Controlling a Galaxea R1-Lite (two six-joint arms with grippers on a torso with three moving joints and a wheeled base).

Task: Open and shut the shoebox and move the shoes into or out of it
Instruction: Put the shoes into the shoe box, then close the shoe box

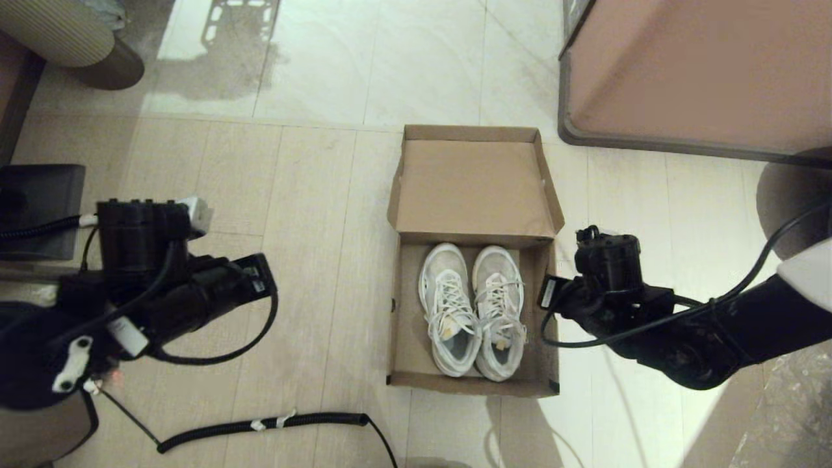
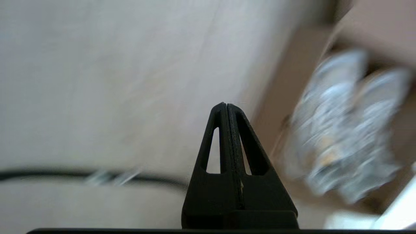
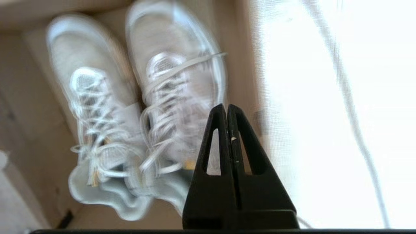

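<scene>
The brown cardboard shoebox (image 1: 408, 325) lies open on the floor in the middle of the head view, its lid (image 1: 474, 188) folded back away from me. The pair of white lace-up shoes (image 1: 471, 309) lies side by side inside it, toes toward the lid. My right arm (image 1: 608, 260) hovers just outside the box's right wall; its gripper (image 3: 226, 106) is shut and empty, above the right-hand edge of the shoes (image 3: 136, 107). My left arm (image 1: 149, 260) is well left of the box. The left gripper (image 2: 225, 104) is shut on nothing over bare floor, with the shoes (image 2: 344, 130) off to its side.
A pinkish-brown cabinet (image 1: 702, 71) with a dark base stands at the back right. A black corrugated cable (image 1: 260, 426) lies on the floor in front of the box. A dark block (image 1: 39, 208) and a ribbed round seat (image 1: 65, 32) are at the left.
</scene>
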